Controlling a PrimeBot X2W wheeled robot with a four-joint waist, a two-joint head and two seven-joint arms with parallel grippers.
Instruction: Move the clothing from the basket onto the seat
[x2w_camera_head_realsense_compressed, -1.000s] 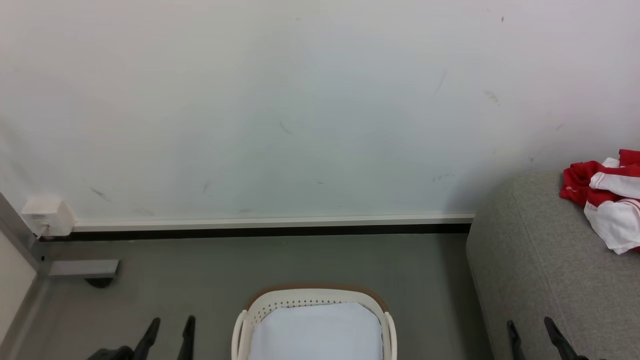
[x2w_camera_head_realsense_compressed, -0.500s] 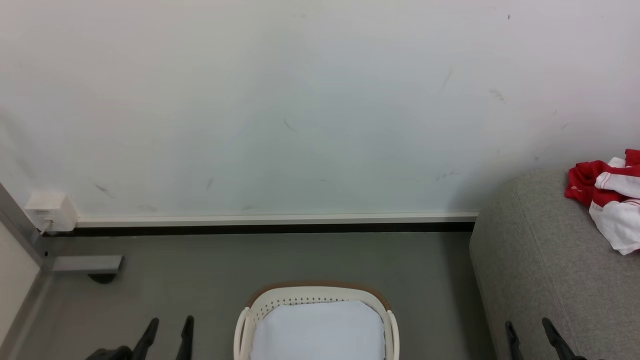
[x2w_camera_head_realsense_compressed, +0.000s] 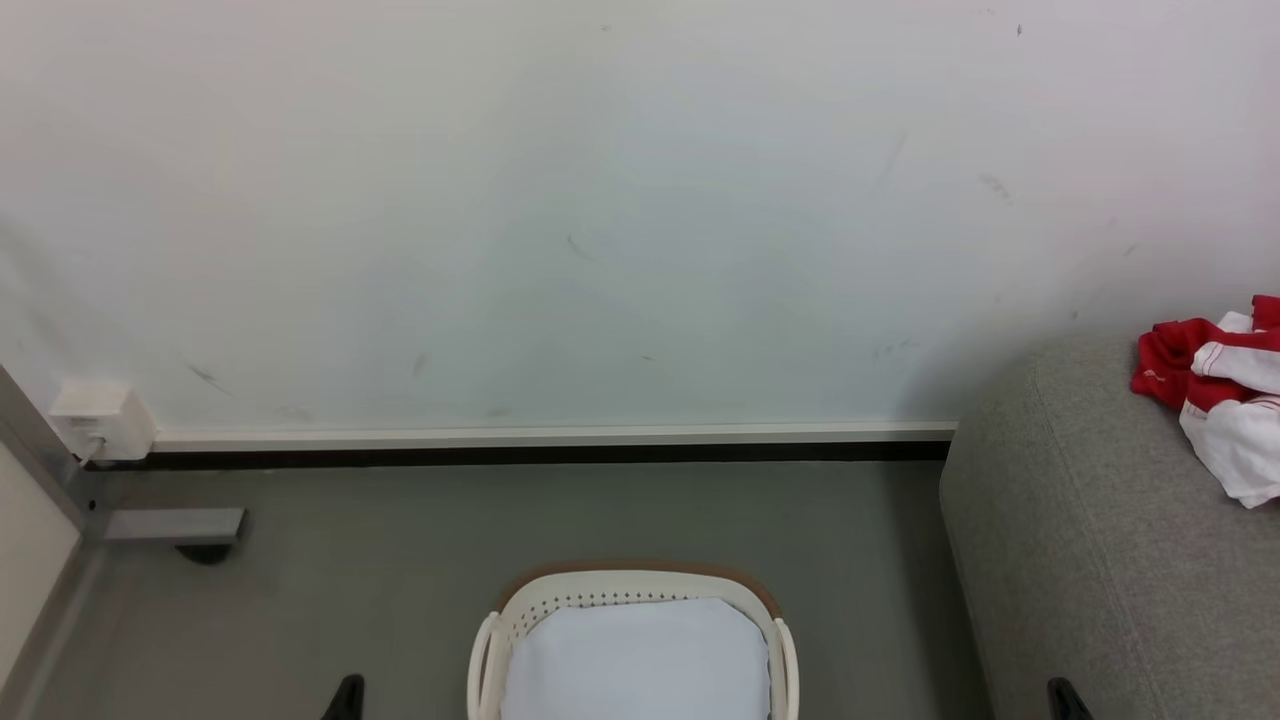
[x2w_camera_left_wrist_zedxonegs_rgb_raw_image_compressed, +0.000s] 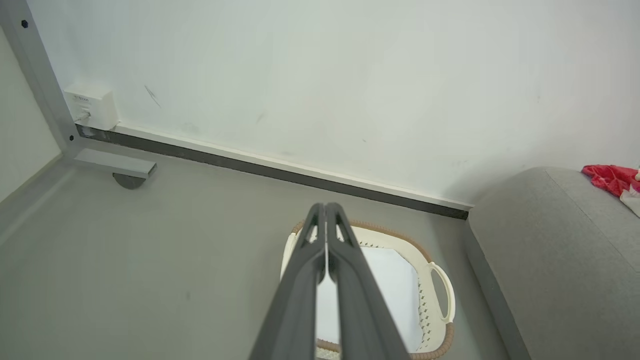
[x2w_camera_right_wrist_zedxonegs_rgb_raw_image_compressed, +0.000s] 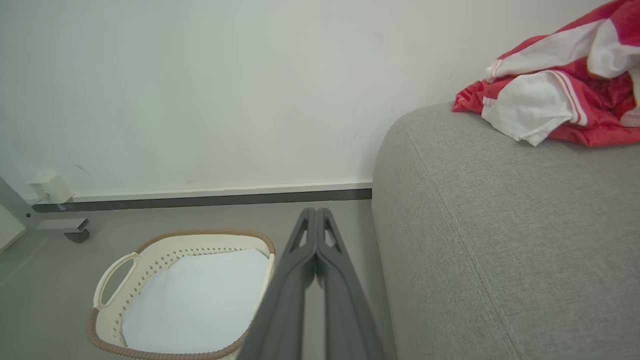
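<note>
Both sets of jaws have snapped together since the earlier frame and sunk toward the head view's bottom edge; left jaws and right jaws are clenched, empty. I see the clothing (x2w_camera_head_realsense_compressed: 1225, 440) heaped on the seat (x2w_camera_head_realsense_compressed: 1090, 560) at the right edge, while the basket (x2w_camera_head_realsense_compressed: 640, 578) at bottom centre holds just its white liner (x2w_camera_head_realsense_compressed: 635, 660). I judge the move done, nothing left to carry.

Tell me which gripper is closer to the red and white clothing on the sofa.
Right. The right gripper is beside the sofa that the clothing lies on; the left gripper is on the basket's other side, farther from the sofa.
</note>
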